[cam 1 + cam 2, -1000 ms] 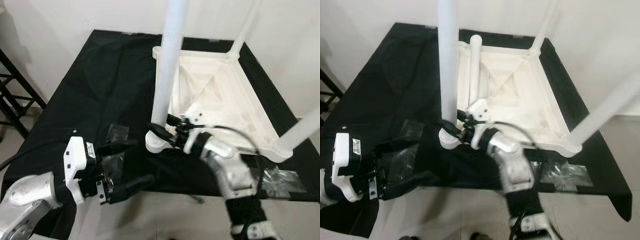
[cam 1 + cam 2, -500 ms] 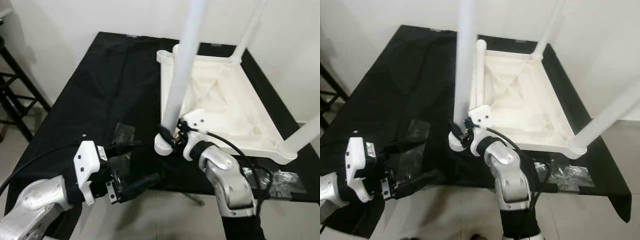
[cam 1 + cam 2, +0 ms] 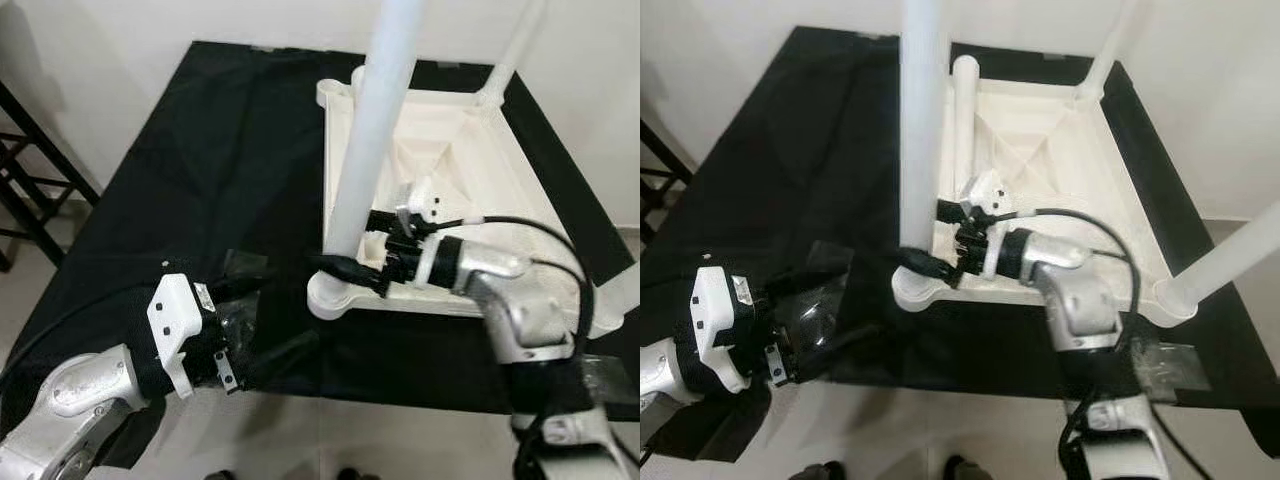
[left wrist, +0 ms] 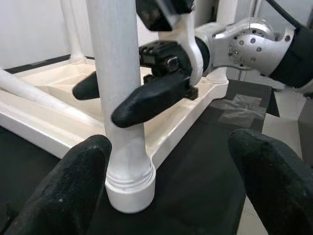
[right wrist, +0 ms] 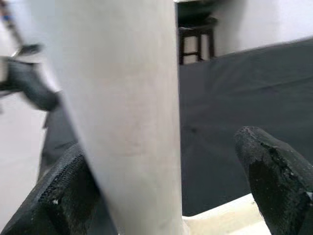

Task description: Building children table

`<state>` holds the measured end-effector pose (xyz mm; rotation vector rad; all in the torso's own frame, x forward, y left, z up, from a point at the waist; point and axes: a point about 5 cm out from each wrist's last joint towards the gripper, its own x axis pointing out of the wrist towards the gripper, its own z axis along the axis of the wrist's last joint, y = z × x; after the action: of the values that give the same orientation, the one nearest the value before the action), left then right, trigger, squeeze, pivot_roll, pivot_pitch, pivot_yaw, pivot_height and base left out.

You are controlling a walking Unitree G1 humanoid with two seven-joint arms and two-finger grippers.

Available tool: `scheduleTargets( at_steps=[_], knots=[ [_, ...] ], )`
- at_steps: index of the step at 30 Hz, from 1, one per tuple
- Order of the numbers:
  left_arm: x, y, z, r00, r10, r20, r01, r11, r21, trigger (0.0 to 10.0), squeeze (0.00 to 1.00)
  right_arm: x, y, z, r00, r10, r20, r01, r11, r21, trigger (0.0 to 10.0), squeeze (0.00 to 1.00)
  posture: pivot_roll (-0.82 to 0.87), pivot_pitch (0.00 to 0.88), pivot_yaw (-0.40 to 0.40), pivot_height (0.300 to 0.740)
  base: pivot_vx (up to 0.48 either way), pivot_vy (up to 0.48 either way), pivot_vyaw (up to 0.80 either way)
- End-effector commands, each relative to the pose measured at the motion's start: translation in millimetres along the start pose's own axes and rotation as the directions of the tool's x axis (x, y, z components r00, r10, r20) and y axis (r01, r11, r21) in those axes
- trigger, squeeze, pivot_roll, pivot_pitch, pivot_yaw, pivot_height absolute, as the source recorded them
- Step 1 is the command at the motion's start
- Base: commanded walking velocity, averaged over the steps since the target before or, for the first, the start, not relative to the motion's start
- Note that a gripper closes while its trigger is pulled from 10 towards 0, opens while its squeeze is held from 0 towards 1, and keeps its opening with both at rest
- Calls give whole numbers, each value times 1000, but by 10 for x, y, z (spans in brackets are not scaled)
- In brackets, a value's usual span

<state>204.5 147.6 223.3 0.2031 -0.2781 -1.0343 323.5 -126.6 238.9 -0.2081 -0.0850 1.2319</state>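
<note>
Your right pincer (image 3: 352, 270) straddles the upright table leg (image 3: 372, 150) near its base, fingers apart, not clamped. The leg stands at the upturned tabletop (image 3: 500, 170)'s near-left corner. Your left pincer (image 3: 265, 320), open, faces it nearby.

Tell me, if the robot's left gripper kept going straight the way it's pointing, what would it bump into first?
Probably the white table leg. The left gripper is open and points at the leg's base on the black cloth, with the right gripper around the leg just above. Depth is hard to judge.
</note>
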Motion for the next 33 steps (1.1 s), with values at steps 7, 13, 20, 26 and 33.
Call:
scheduleTargets(
  at_steps=[7,13,20,26,33],
  knots=[
    [-21,-51,-8,1000,-13,-9,13,1000,-9,10000,0,140,-150,44,962,271,-27,-271,963,6,3176,0,134,244,-76,740,0,0,0],
    [-33,-45,7,1000,-25,-15,25,1000,-6,10000,0,237,-139,17,923,382,-42,-380,924,43,0,0,140,253,-74,740,0,0,0],
    [-30,-56,5,1000,-23,-13,23,1000,-6,10000,0,202,-211,-59,935,351,-51,-349,936,55,0,0,133,256,-82,740,0,0,0],
    [-52,-51,-4,1000,-12,-18,12,1000,0,10000,0,158,-150,-385,991,-30,-130,41,995,87,0,0,128,255,-111,740,0,0,0],
    [-70,-22,4,1000,-2,-18,2,1000,6,10000,0,129,744,-866,713,-618,-332,692,698,187,0,0,117,247,-88,740,0,0,0]
  ],
)
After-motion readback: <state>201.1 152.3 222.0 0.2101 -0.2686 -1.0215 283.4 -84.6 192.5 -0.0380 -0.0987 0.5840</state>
